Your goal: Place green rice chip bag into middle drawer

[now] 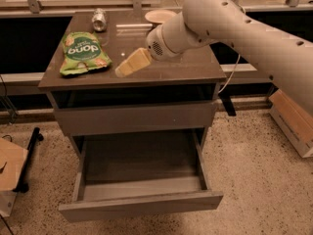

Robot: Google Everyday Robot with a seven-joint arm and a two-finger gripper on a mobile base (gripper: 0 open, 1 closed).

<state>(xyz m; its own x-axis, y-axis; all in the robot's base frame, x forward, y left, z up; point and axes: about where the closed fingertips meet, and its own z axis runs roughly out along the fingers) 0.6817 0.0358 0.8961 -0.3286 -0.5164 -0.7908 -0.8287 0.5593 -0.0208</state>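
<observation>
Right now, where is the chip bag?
Camera view: green rice chip bag lies left on the cabinet top, by the silver can, tool hovering at its right.

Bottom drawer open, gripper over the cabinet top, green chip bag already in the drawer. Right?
Not quite. The camera view shows the green chip bag lying on the cabinet top, left side, not in the drawer. The rest stands: drawer open, gripper over the top, just right of the bag.
</observation>
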